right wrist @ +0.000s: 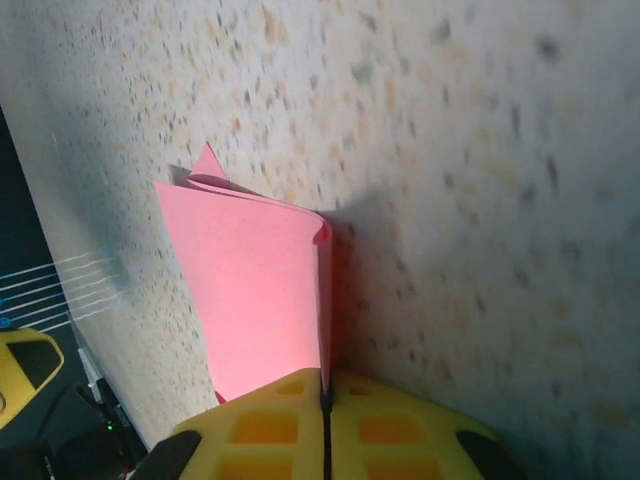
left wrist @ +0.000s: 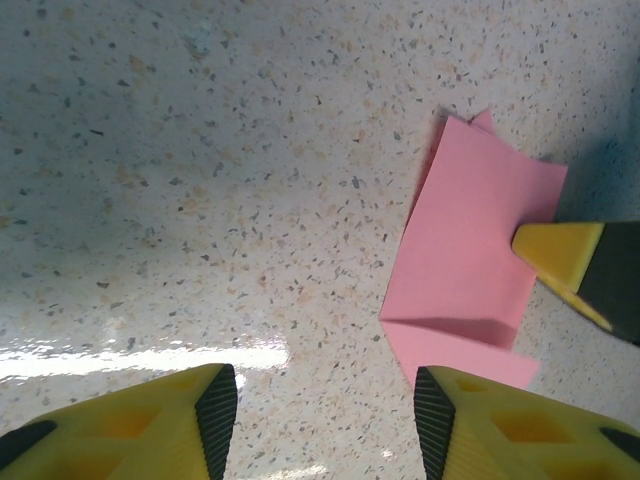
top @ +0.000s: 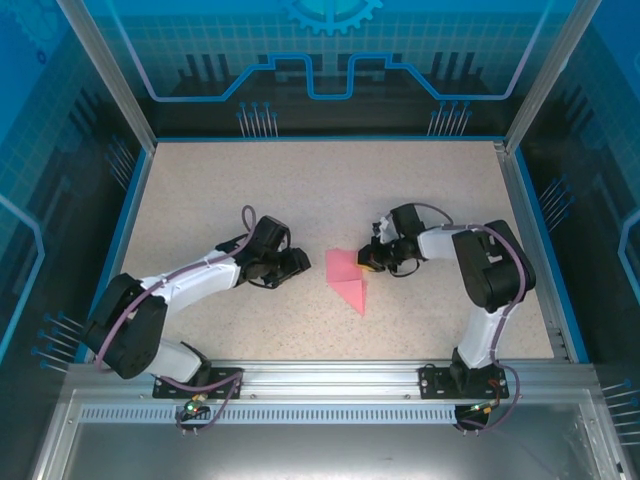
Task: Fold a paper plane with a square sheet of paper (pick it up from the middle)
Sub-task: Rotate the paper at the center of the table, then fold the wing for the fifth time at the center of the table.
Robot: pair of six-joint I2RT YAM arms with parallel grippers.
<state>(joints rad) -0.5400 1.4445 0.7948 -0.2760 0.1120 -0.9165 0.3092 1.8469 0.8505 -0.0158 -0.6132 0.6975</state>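
Speckled beige tabletop (top: pixel 300 180) spreads under both of your arms, fenced by blue translucent panels (top: pixel 330 60).

Your right end effector (top: pixel 372 262) is closed, its two yellow fingers pressed together on the thin pink-red sheet of paper (top: pixel 345 278). In the right wrist view that end effector (right wrist: pixel 325 400) leaves only a hairline seam between its fingers. The sheet (right wrist: pixel 260 290) runs straight out ahead of the tips. Its folded edge goes into the seam, its broad face fans off to one side of the fingers, and a small pointed corner shows at the end farthest from them. You can see several layers at the fold, so the sheet is creased rather than a flat square.

Your left end effector (top: pixel 297 262) sits apart from the sheet, with its fingers spread and nothing between them. In the left wrist view the left end effector (left wrist: pixel 325 415) has bare tabletop in its gap. The sheet (left wrist: pixel 470 240) lies ahead of it on the tabletop, off toward its right-hand finger, and the nearest flap ends just beside that fingertip. A yellow fingertip (left wrist: pixel 555 250) of the right end effector meets the sheet's edge on the side away from your left end effector.
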